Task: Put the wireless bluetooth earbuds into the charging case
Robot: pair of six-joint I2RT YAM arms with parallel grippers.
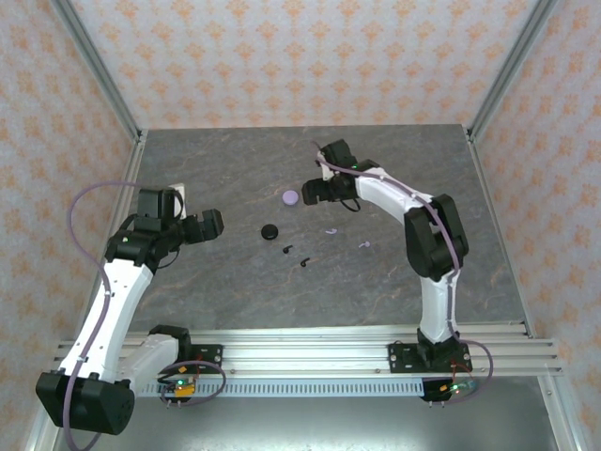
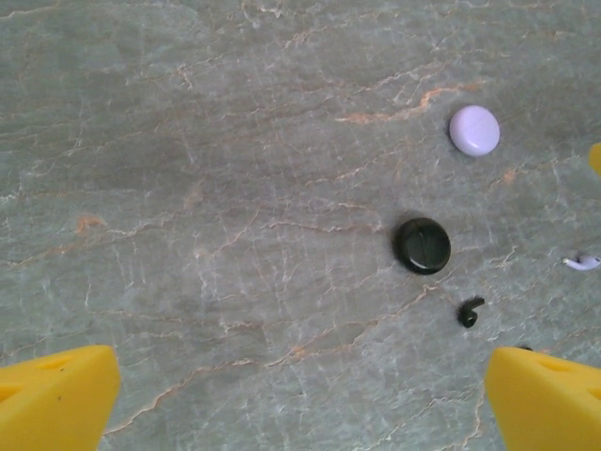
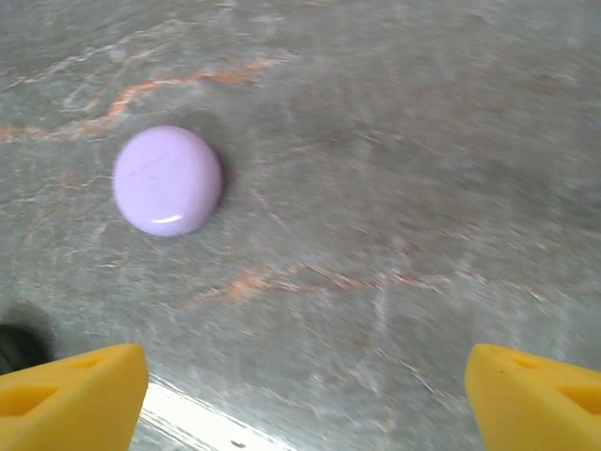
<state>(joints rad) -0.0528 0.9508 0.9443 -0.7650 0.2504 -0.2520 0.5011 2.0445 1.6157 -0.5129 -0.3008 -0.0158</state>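
A round lavender charging case [image 1: 290, 197] [image 2: 474, 130] [image 3: 167, 179] lies closed on the grey marble table, and a round black case [image 1: 270, 231] [image 2: 422, 245] lies nearer the arms. Two black earbuds [image 1: 286, 249] [image 1: 305, 262] lie just right of the black case; one black earbud [image 2: 470, 312] appears in the left wrist view. Two lavender earbuds [image 1: 331, 231] [image 1: 364, 244] lie further right, one of them [image 2: 582, 262] at that view's right edge. My right gripper [image 1: 306, 192] [image 3: 305, 399] hovers open just right of the lavender case. My left gripper [image 1: 223, 224] [image 2: 300, 404] is open, left of the black case.
The table [image 1: 235, 282] is walled by patterned panels with metal posts at the back corners. A rail [image 1: 310, 352] runs along the near edge by the arm bases. A white camera mount [image 1: 178, 197] sits on the left arm's wrist. Bare marble lies under both grippers.
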